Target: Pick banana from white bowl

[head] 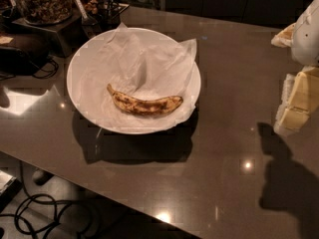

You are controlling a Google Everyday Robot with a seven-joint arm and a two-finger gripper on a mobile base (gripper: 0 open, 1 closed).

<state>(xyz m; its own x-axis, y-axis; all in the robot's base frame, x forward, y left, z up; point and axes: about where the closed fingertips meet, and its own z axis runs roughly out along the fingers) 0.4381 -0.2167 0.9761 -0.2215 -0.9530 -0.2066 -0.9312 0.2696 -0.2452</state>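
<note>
Far from the gripper [298, 99], which is fully open, the banana [144, 104] lies flat in the white bowl [71, 81], ready for grabbing.

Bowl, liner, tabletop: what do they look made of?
White bowl: smooth white rim, ceramic or plastic, unclear. Liner: thin paper, crinkled and creased. Table: dark polished surface, maybe stone; it mirrors lights. End effector at right edge, away from bowl: pale plastic-looking shell.
</note>
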